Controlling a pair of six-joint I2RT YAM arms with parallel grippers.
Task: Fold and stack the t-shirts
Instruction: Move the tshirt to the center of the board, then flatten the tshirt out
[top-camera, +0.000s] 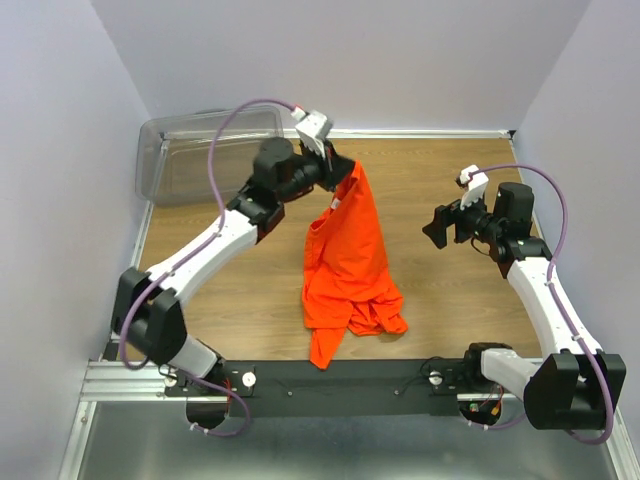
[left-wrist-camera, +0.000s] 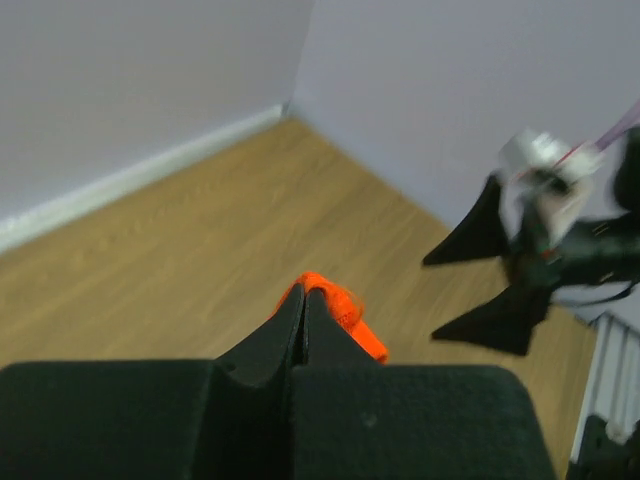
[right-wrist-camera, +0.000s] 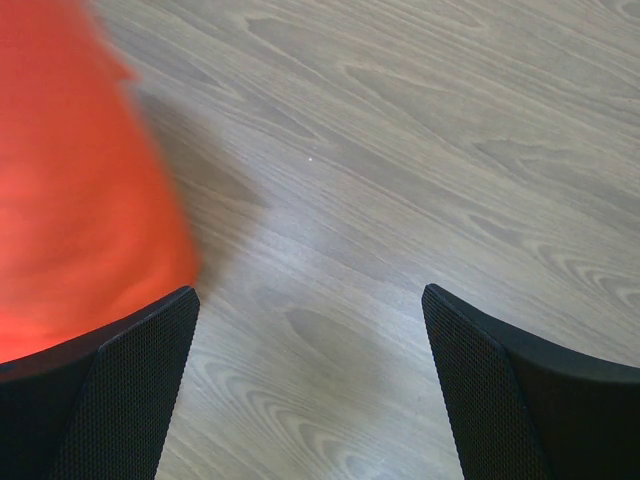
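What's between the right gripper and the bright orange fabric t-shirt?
Only bare wooden tabletop lies between the right gripper and the bright orange t-shirt, clearest in the top external view.

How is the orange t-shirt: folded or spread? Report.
Neither: the orange t-shirt hangs bunched from the shut left gripper, bottom crumpled on the table.

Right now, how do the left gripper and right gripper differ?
The left gripper is shut, pinching the orange t-shirt; the right gripper is open and empty. The left gripper holds one end of the t-shirt raised; the right gripper sits beside it, apart. Both are black.
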